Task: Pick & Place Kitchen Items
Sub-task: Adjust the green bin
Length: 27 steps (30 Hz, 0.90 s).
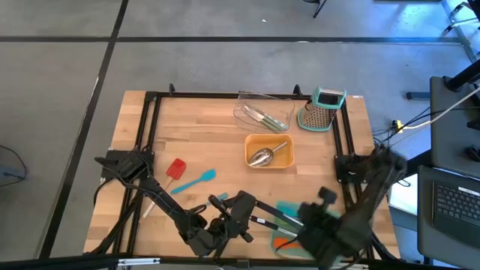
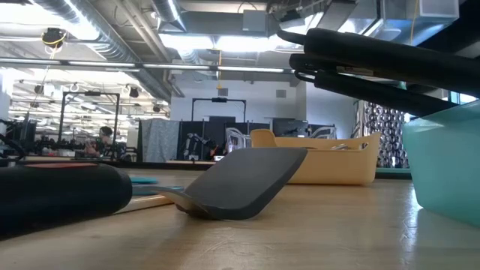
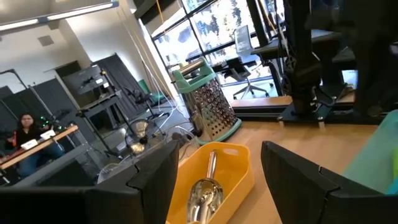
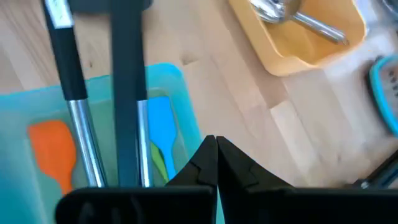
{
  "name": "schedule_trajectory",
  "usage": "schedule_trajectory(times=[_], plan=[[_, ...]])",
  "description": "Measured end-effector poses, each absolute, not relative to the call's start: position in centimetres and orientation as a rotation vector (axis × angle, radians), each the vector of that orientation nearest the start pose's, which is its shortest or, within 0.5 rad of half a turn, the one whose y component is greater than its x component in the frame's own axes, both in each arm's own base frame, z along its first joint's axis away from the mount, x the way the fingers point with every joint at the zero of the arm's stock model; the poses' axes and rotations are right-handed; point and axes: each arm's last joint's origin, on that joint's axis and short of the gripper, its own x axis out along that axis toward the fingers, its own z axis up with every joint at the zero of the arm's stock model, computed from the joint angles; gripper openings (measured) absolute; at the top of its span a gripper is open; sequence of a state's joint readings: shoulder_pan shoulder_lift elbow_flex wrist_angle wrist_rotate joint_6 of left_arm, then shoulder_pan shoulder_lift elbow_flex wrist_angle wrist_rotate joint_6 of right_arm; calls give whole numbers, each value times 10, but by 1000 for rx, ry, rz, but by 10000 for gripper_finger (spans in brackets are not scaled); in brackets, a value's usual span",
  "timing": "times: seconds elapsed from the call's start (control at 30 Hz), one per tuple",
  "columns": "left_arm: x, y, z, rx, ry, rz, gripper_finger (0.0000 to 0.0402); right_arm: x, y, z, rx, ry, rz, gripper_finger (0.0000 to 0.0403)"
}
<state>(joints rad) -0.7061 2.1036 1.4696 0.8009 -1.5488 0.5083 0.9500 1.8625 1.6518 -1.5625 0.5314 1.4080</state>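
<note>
Both arms are matte black, built of boxy joint housings linked by slim tubular segments, with black cables trailing from their bases. The left claw (image 3: 214, 180) has broad, flat, angular black fingers; the right claw (image 4: 216, 163) has tapered wedge-shaped black ones.

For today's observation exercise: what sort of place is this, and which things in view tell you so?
Probably a robotics lab or workshop: exposed ceiling ducts, a laptop beside the framed wooden table, and more workbenches with a seated person behind.
</note>
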Motion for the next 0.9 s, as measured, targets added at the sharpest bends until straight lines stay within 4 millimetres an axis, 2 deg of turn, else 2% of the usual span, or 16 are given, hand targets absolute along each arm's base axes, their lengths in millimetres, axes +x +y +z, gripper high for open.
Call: schedule_trajectory(times=[0.07,0.13,0.2,0.3,0.47,0.7,0.9], plan=[[367,-270,246,321,139,837,223,188,248,279,96,1102,-550,0],[369,-268,246,316,134,835,223,180,241,276,202,1140,-471,0],[370,-266,246,311,129,830,223,175,230,268,272,1186,-419,0],[371,-266,246,310,128,828,223,174,217,245,359,1290,-426,0],[369,-268,246,310,127,822,223,173,208,216,439,1429,-459,0],[369,-269,244,331,138,824,223,174,206,207,470,1436,-461,0],[369,-269,244,328,137,825,223,176,192,192,477,1478,-520,0]])
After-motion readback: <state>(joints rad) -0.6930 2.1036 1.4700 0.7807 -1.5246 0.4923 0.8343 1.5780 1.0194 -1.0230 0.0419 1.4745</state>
